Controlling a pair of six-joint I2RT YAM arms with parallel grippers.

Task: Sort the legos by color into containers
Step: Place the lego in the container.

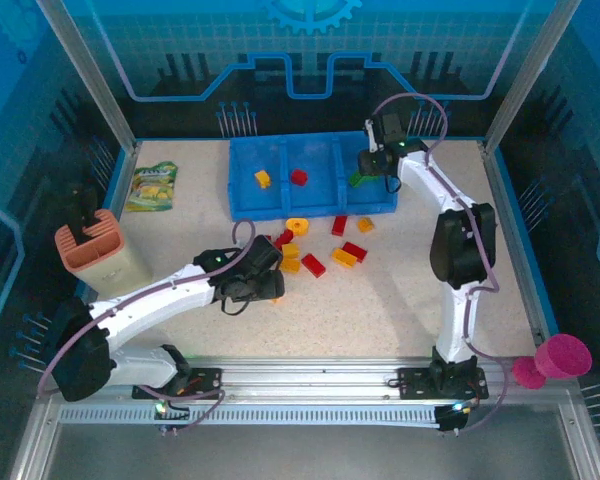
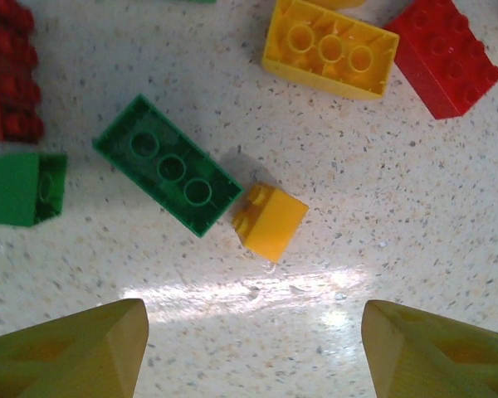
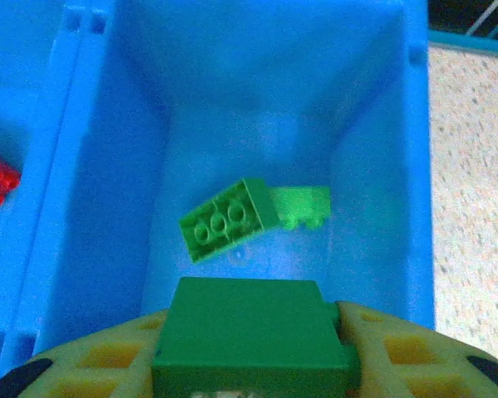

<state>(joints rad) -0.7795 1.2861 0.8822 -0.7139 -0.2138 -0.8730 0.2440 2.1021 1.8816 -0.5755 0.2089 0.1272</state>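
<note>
The step in hand is a drop. The right pincer [image 3: 249, 356] hangs over the right-hand compartment of the blue tray [image 3: 373, 124], which sits at the far edge of the bench. Its jaws are closed on a green brick [image 3: 245, 319]. Two green legos [image 3: 228, 220] lie on that compartment's floor, so the colour matches. The next move calls only for parting the jaws and lifting clear.

The left pincer [image 2: 253, 348] hovers wide open and empty over the loose pile near the bench's middle. A long green brick [image 2: 168, 164] and a small yellow brick [image 2: 270, 220] lie just beside each other ahead of its tips. Picking one would mean centring on it without nudging the other.
</note>
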